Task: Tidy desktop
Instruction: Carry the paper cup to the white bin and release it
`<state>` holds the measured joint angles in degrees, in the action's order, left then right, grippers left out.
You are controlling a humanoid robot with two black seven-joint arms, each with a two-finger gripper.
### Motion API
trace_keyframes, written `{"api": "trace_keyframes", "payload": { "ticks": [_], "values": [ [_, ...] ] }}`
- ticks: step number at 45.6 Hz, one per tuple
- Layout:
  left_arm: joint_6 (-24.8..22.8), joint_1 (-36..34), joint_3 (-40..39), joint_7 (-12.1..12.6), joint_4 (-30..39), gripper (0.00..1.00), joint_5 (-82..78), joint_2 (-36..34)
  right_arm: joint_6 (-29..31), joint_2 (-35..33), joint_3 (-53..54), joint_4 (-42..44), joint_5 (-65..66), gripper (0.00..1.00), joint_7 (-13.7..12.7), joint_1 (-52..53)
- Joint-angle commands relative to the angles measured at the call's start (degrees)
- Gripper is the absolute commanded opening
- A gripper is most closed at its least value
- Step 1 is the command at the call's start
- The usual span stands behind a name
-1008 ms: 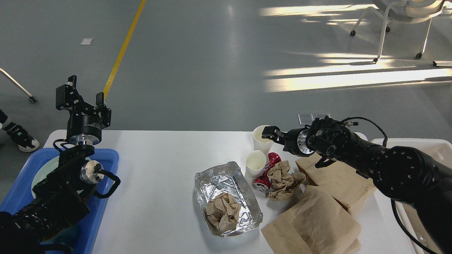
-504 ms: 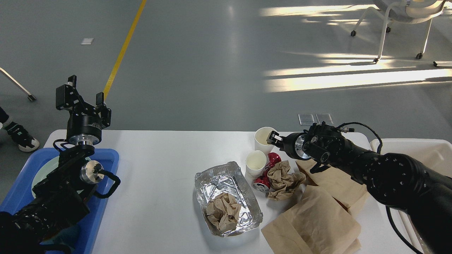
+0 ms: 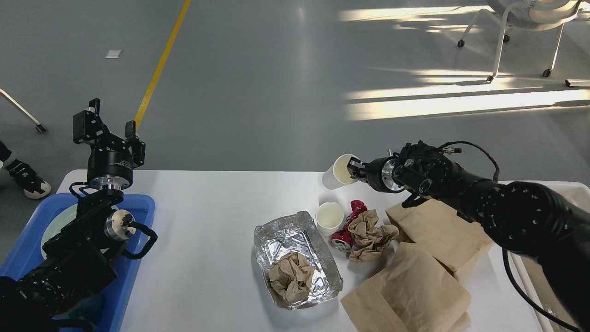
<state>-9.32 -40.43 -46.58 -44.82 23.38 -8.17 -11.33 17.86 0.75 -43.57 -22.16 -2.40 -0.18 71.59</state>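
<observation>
Right gripper (image 3: 354, 167) pinching the rim of a white paper cup (image 3: 338, 171), one finger inside the mouth, one outside; cup tilted, mouth toward the gripper, base pointing away to its left, at the far edge of the desktop (image 3: 207, 240); can't tell from this view whether the base touches the surface; second white paper cup (image 3: 330, 217) stands upright below and slightly left of the right gripper, apart from the held one; crushed red can (image 3: 346, 226) just beside that cup, touching a crumpled brown paper wad (image 3: 368, 233); both sit nearer the robot than the right gripper; foil tray (image 3: 297, 258) further down-left of the gripper, another crumpled brown paper ball (image 3: 291, 275) inside it; two flat brown paper bags (image 3: 415, 286) lie under and below the right forearm, overlapping; white bin (image 3: 571, 191) behind the right arm at the desktop's right end, mostly hidden; left gripper (image 3: 108, 124) raised, fingers spread apart, holding nothing, pointing up over the far left corner of the desktop; blue tray (image 3: 138, 258) below the left gripper under the arm, a pale plate (image 3: 60, 226) in it, partly covered by the arm; the desktop spans the whole area between the two grippers, bare in its left-middle stretch.
</observation>
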Motion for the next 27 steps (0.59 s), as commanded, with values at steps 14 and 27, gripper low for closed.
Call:
{"api": "trace_keyframes", "payload": {
  "ticks": [14, 27],
  "values": [
    [0.0, 0.0, 0.0, 0.0, 0.0, 0.97, 0.0, 0.0, 17.3, -19.1, 2.6, -15.5, -0.1, 0.00, 0.3, 27.1],
    [0.0, 0.0, 0.0, 0.0, 0.0, 0.97, 0.0, 0.0, 19.6, -25.8, 1.7, -13.4, 0.6, 0.00, 0.2, 31.7]
  ]
}}
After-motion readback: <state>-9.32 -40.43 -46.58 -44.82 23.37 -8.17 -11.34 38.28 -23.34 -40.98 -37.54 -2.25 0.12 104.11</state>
